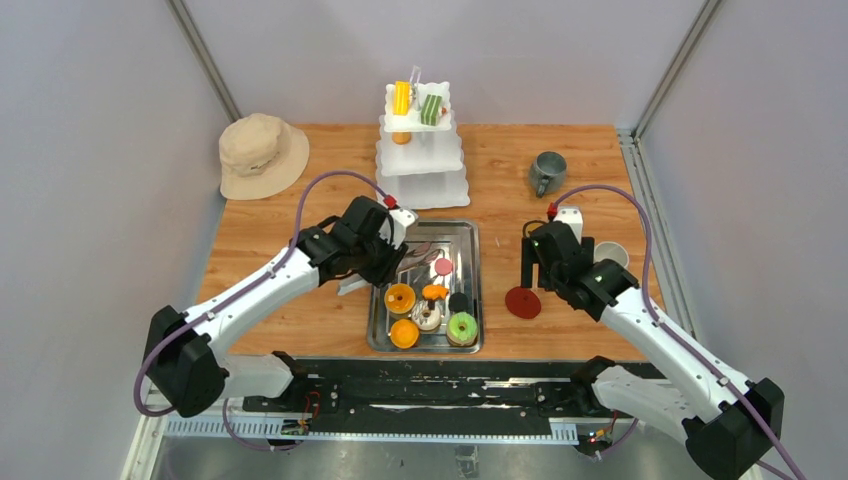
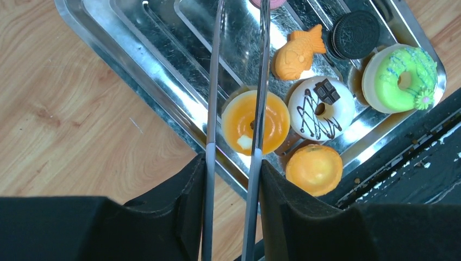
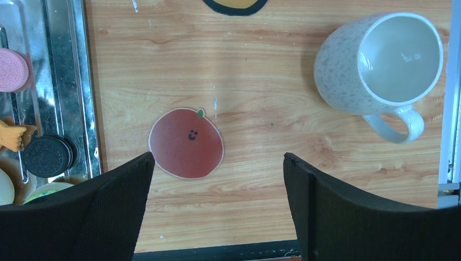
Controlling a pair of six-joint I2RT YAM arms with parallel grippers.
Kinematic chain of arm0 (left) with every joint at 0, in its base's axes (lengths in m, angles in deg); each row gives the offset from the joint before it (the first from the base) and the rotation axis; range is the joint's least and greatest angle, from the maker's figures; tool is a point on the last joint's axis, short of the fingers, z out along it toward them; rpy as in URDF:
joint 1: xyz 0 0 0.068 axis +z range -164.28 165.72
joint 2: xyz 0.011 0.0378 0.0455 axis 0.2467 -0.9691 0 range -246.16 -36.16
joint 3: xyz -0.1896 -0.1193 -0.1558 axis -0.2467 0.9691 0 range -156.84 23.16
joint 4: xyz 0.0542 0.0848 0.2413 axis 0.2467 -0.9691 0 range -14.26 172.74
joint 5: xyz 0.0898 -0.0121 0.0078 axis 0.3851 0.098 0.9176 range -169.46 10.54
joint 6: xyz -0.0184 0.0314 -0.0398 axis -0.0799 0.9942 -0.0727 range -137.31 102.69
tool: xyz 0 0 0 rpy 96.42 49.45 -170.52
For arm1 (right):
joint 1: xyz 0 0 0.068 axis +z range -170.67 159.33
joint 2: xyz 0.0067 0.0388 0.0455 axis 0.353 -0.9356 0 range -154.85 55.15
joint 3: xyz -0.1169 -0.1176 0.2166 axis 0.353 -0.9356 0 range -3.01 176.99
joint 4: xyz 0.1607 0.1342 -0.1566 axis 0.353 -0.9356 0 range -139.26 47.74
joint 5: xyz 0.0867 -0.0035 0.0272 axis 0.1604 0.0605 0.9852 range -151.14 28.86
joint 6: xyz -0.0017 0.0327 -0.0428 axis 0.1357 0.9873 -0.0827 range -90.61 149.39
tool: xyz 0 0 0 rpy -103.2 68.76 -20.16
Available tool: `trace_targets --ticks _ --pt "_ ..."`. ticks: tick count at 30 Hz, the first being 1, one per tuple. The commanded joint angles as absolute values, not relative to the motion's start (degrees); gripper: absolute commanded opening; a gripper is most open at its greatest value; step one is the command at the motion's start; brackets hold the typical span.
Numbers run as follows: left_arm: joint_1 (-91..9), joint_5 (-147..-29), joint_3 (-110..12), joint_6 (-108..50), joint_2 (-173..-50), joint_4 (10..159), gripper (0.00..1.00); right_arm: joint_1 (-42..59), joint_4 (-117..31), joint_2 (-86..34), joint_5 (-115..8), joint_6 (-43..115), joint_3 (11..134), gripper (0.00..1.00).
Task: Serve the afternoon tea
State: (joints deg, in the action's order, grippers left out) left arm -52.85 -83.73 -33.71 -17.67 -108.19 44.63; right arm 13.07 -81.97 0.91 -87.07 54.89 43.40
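Nearest the arm bases, on a wooden counter (image 1: pixel 500 190), a rectangular steel tray (image 2: pixel 163 98) with toy pastries inside. Along its near edge, an orange tart (image 2: pixel 314 169), a white donut (image 2: pixel 312 117) with chocolate drizzle, and a green donut (image 2: pixel 388 81) with a tiny flower. Just behind those, an orange donut (image 2: pixel 236 119), a fish-shaped orange pastry (image 2: pixel 296 51) and a black sandwich cookie (image 2: pixel 356 33). Farther in, alone, a pink cookie (image 1: pixel 443 266). Over the tray from the left, the left fingers (image 2: pixel 234 160), pinching a pair of metal tongs (image 2: pixel 211 109) partly closed. Both thin blades stretched out above the tray, one crossing over the orange donut, contact with it impossible to tell. Right of the tray, flat on bare wood, a round red coaster (image 3: pixel 186 143) with a small smiling face and a green leaf. Above the far side of that coaster, the right fingers (image 3: pixel 218 157), spread wide, nothing between them. Farther right, near the counter's right edge, a white speckled mug (image 3: pixel 380 60), upright, handle toward the near side. Farther back on the right, a grey mug (image 1: pixel 547 172), well apart from the white one. At the far middle, a white tiered stand (image 1: pixel 425 165), with a yellow-orange pastry (image 1: pixel 402 97) and a green-and-white pastry (image 1: pixel 431 108) on the top tier, and a small orange piece (image 1: pixel 401 137) one tier down. In the far left corner, a beige bucket hat (image 1: pixel 262 155).
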Motion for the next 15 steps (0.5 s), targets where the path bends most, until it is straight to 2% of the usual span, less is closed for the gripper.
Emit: trace_targets --ticks 1,8,15 --pt "-53.7 -83.9 -34.1 -15.7 -104.7 43.3 0.41 13.4 -81.7 1.0 -87.3 54.4 44.5 0.87" --pt "-54.1 -81.3 -34.1 -17.1 -100.4 34.9 0.42 13.4 -81.3 0.3 -87.3 54.7 44.0 0.87" --pt "-55.0 -80.3 -34.9 -17.9 -101.5 36.7 0.45 13.4 -80.1 -1.3 -84.1 54.8 44.4 0.87"
